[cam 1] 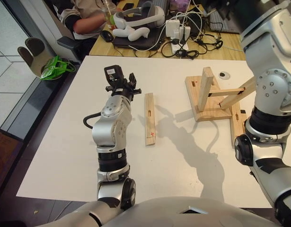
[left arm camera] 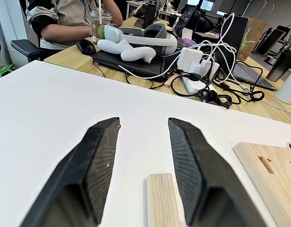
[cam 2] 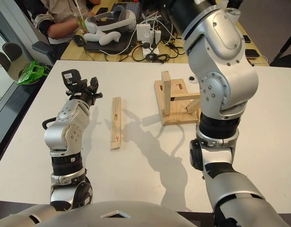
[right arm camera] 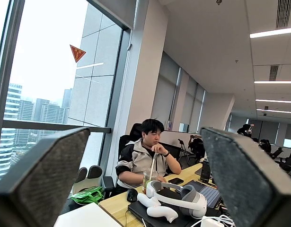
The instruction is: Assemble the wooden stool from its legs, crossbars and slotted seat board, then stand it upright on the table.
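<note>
Left gripper (left arm camera: 144,122): my jaws are part open and hold nothing. It sits low over the white table (cam 1: 65,156), pointing away from me. The end of a loose slotted bar (cam 1: 149,118) shows just ahead of my fingers (left arm camera: 100,165); no contact seen. The bar lies flat, running away from me, just right of this gripper.

Right gripper (right arm camera: 145,135): jaws wide apart, empty, raised and aimed out into the room.

Stool, part built: the seat board (cam 1: 207,113) lies flat on the table, right of the bar and well apart from it. One leg (cam 1: 207,87) stands upright on the board. A crossbar (cam 1: 221,92) runs from it to a second, tilted leg (cam 1: 233,98) near my right arm. Another wooden piece (cam 1: 236,124) lies flat by the board's near right corner.

Surface: plain white top, arm shadows across the middle.

Room: a wooden desk (cam 1: 230,49) stands beyond the far edge, carrying a white headset (cam 1: 136,21) and a power strip (cam 1: 180,45) with tangled cables. A green bag (cam 1: 53,68) sits off the far left corner. Tall windows (right arm camera: 41,85) face city towers, with strip lights (right arm camera: 273,33) overhead
</note>
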Controlling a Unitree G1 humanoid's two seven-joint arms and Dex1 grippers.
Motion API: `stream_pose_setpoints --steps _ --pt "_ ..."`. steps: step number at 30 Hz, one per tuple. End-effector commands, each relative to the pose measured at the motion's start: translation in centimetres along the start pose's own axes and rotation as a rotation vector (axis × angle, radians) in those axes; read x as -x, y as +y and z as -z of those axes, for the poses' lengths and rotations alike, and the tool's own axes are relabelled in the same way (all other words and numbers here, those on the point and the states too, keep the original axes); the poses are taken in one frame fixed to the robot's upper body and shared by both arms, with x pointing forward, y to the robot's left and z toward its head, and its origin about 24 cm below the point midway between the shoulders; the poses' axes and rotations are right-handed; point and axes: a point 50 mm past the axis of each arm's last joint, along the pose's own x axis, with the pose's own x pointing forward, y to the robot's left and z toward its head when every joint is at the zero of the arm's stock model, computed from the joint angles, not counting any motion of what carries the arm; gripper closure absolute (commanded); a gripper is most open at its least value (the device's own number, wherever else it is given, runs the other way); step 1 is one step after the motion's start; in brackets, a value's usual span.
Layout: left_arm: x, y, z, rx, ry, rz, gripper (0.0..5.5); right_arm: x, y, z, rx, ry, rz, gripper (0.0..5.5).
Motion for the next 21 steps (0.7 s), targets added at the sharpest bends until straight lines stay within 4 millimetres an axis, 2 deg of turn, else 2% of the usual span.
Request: stream_pose_setpoints --steps 1,2,3,5,6,7,9,13,15,17,19,21 --pt "0.1 -0.2 0.0 -0.004 0.011 -0.001 3.60 1.3 0.2 1.3 -0.014 0.093 0.004 1.20" --pt "0.1 -0.3 0.0 -0.002 0.009 -0.002 3.60 2.5 0.1 3.2 -0.054 0.192 0.019 1.20" --pt "0.1 -0.2 -0.1 0.000 0.008 -0.006 3.60 4.6 -0.1 6.3 -0.087 0.371 0.039 1.20" --pt "0.1 -0.2 -0.1 0.002 0.007 -0.011 3.60 9.7 -0.3 12.0 -0.124 0.754 0.078 1.20" --pt "0.1 -0.3 -0.1 0.003 0.007 -0.009 3.60 11.7 -0.6 13.6 -0.146 0.869 0.117 1.20" --pt "0.1 -0.3 0.0 0.004 0.008 -0.007 3.60 12.7 -0.7 14.3 -0.156 0.914 0.144 1.20" --pt "0.2 -0.4 -0.1 0.006 0.004 -0.008 3.60 11.9 -0.7 13.9 -0.199 0.840 0.167 1.20" --pt "-0.1 -0.4 -0.8 0.007 -0.019 -0.011 3.60 8.7 -0.2 11.6 -0.209 0.633 0.121 1.20" --pt "-0.2 -0.3 -1.0 0.008 -0.026 -0.013 3.60 6.9 -0.3 9.6 -0.163 0.491 0.111 1.20" --pt "-0.2 -0.4 -1.1 0.013 -0.031 -0.013 3.60 4.9 -0.3 6.6 -0.082 0.307 0.085 1.20" --pt "-0.2 -0.5 -1.1 0.017 -0.031 -0.011 3.60 4.0 0.2 5.0 -0.045 0.216 0.055 1.20" --pt "-0.1 -0.5 -1.0 0.019 -0.029 -0.012 3.60 3.8 1.1 4.7 -0.012 0.208 0.008 1.20"
